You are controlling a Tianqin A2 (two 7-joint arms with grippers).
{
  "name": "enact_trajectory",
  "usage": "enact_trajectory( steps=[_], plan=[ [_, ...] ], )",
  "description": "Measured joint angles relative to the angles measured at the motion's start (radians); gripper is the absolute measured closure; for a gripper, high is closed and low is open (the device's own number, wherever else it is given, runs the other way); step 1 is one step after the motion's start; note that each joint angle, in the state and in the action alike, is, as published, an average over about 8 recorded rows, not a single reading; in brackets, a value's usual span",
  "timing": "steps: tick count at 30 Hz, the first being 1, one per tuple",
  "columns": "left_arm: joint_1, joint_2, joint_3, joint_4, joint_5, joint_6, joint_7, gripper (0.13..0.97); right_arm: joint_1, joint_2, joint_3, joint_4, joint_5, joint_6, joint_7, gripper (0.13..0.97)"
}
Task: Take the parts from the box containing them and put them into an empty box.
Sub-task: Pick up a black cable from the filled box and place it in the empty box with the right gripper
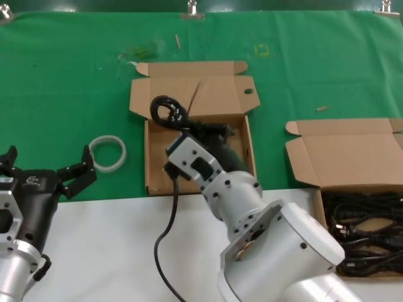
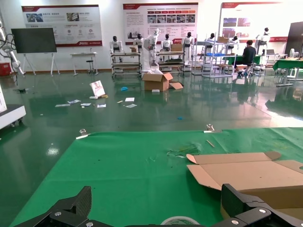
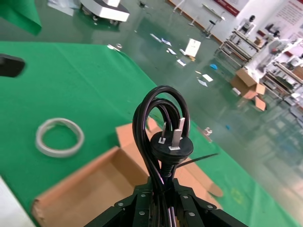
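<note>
My right gripper (image 1: 204, 133) is shut on a black coiled cord (image 1: 169, 111) and holds it over the middle box (image 1: 157, 176), whose lid has a small oval hole (image 1: 248, 91). In the right wrist view the cord's loop and three-pin plug (image 3: 171, 142) stick out past the closed gripper (image 3: 163, 187), above that box's bare floor (image 3: 99, 189). The box holding several more black cords (image 1: 365, 236) stands at the right, with a plain lid (image 1: 352, 154). My left gripper (image 1: 47, 168) is open and empty at the left, near the table's white front part.
A white translucent tape ring (image 1: 108, 153) lies on the green cloth between my left gripper and the middle box; it also shows in the right wrist view (image 3: 59, 137). A black cable (image 1: 165, 242) hangs from my right arm over the white table front.
</note>
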State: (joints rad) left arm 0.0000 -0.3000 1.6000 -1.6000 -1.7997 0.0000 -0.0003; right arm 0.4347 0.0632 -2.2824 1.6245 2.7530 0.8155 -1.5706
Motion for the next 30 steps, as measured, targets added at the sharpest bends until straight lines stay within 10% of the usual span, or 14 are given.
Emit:
enact_trajectory(
  steps=[30],
  plan=[
    [0.000,0.000,0.000,0.000,0.000,0.000,0.000,0.132,-0.022,0.007,0.020,-0.052,0.000,-0.034,0.079,0.774]
  ],
)
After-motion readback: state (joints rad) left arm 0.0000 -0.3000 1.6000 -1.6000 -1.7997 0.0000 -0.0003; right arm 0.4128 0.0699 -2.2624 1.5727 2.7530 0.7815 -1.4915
